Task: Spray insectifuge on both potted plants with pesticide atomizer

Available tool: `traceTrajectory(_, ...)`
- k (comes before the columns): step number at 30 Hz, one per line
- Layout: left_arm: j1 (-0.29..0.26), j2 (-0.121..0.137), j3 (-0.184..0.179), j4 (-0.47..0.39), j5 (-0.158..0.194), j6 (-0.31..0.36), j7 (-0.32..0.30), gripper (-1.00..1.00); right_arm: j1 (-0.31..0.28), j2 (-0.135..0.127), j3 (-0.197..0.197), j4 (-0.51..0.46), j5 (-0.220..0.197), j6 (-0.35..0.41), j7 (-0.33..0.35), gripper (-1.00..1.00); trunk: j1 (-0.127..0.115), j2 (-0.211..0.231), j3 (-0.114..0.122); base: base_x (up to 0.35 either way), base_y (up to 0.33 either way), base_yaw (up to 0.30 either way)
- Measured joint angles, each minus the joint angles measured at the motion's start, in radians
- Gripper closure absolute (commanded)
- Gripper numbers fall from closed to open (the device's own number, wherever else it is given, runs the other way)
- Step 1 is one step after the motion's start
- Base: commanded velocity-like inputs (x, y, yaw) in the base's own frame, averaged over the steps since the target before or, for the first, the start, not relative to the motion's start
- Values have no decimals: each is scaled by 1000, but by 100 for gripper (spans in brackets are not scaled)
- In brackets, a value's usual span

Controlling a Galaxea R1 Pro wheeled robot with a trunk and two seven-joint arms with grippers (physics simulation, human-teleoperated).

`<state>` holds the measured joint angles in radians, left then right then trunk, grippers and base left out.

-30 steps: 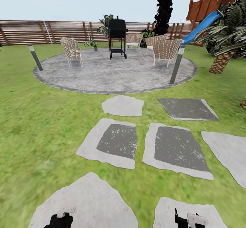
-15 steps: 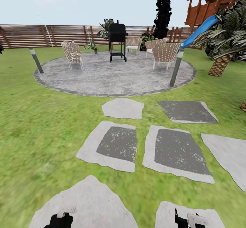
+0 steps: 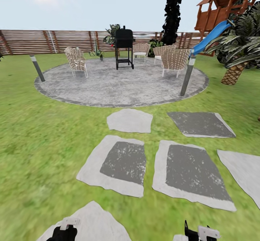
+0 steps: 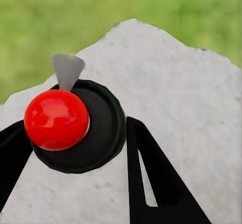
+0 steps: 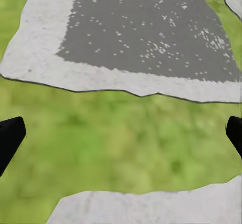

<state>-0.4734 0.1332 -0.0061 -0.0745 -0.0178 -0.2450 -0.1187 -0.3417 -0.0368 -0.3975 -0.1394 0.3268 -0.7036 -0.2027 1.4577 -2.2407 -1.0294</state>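
I am on the garden lawn point(image 3: 43, 143), facing grey stepping stones point(image 3: 124, 161) and the round grey paving point(image 3: 119, 86). The potted plants are in view on the paving. My left gripper point(image 3: 66, 230) and right gripper point(image 3: 198, 232) hang low at the picture's bottom edge. In the left wrist view the left gripper point(image 4: 70, 133) holds the pesticide atomizer over a stone, with its red ball on a black disc point(image 4: 58, 118) seen between the black fingers. In its own wrist view the right gripper point(image 5: 121, 133) stands wide open over grass, holding nothing.
On the paving stand a black grill point(image 3: 124, 46) and several wicker chairs point(image 3: 175, 60). Two grey posts point(image 3: 187, 75) flank it. A brown slat fence point(image 3: 54, 40) closes the back. A playset with a blue slide point(image 3: 213, 35) and a palm point(image 3: 236, 60) stand at the right.
The whole view has shifted: stepping stones slid down and toward me, the nearest ones partly leaving the bottom edge. Both grippers keep their place in the picture.
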Motion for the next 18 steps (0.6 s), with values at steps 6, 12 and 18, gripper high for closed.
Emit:
traceTrajectory(6, 0, 0, 0, 0, 0, 0, 0, 100, 0, 0, 0, 0, 0, 0, 0, -100, 0, 0, 9, 337, 0, 0)
traceTrajectory(12, 0, 0, 0, 0, 0, 0, 0, 100, 0, 0, 0, 0, 0, 0, 0, -100, 0, 0, 19, 337, 0, 0)
traceTrajectory(18, 0, 0, 0, 0, 1, 0, 0, 100, 0, 0, 0, 0, 0, 0, 0, -100, 0, 0, 28, 337, 0, 0)
